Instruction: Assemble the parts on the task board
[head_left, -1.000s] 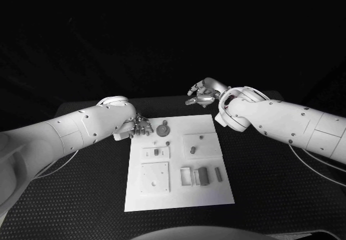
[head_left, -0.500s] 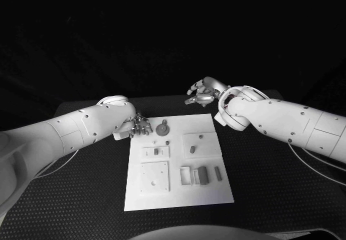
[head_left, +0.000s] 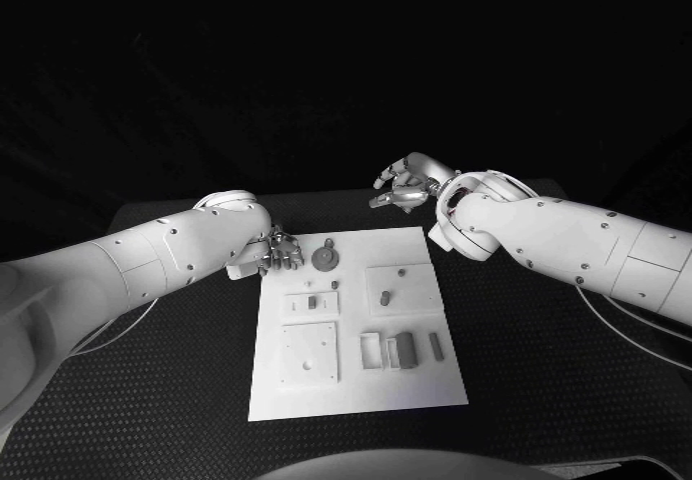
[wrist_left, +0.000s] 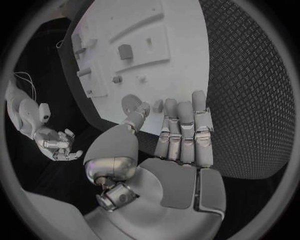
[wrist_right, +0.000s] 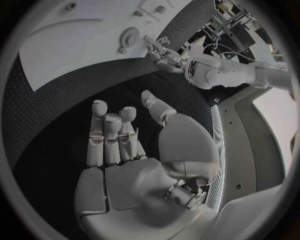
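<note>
Nothing is shifting: the left hand (head_left: 278, 251) is still hovering, fingers apart and empty, by the task board's (head_left: 418, 385) far-left corner, seemingly eyeing the round part (head_left: 327, 260); the right hand (head_left: 404, 187) is waiting beyond, fingers loosely spread, empty.

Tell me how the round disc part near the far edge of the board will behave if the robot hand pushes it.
The round disc lies flat on the white board, so it would probably slide, not roll or tip. It looks small and thin, likely light and stiff. The board looks smooth, so it may skid easily; lifting it probably means pinching its edge.
</note>
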